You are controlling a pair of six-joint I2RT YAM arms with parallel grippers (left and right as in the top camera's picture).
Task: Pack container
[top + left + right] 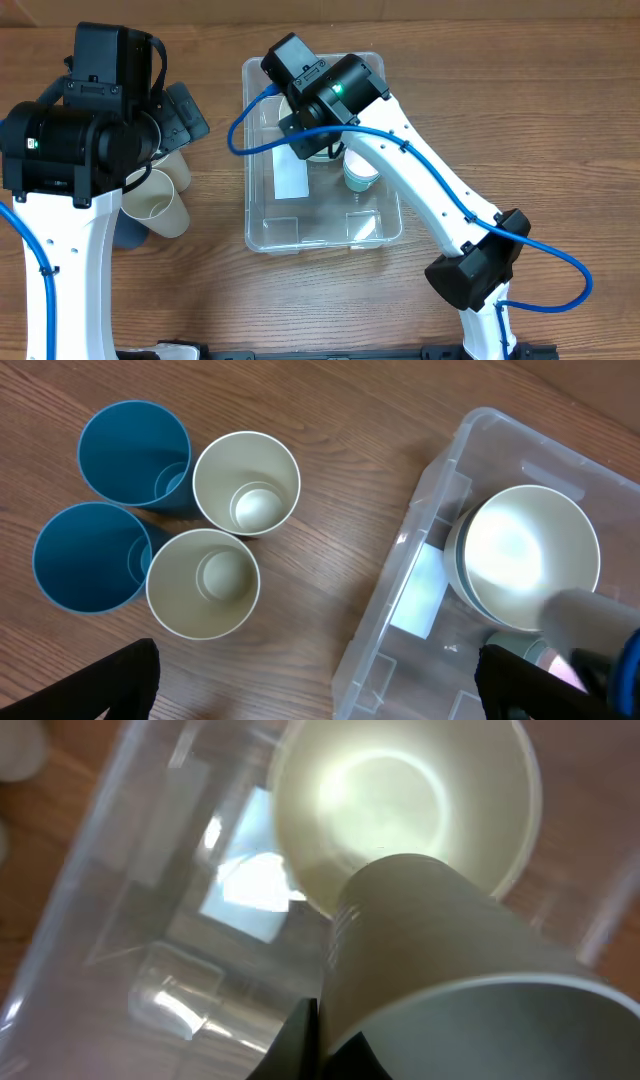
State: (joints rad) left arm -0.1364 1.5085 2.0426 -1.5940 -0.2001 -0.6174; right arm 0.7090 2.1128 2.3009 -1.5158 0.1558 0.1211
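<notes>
A cream cup is clamped in the right gripper over the container, mid-table, where a cream bowl is already packed. Four loose cups are left outside, under the wide-spread left gripper.

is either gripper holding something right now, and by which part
The right gripper holds a cream cup near its rim, over the container. The left gripper is open and empty.

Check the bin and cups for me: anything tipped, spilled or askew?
Nothing spilled or damaged. One cream cup leans sideways over the cream bowl inside the container, apparently held by the right gripper. The four cups beside it stand upright.
</notes>
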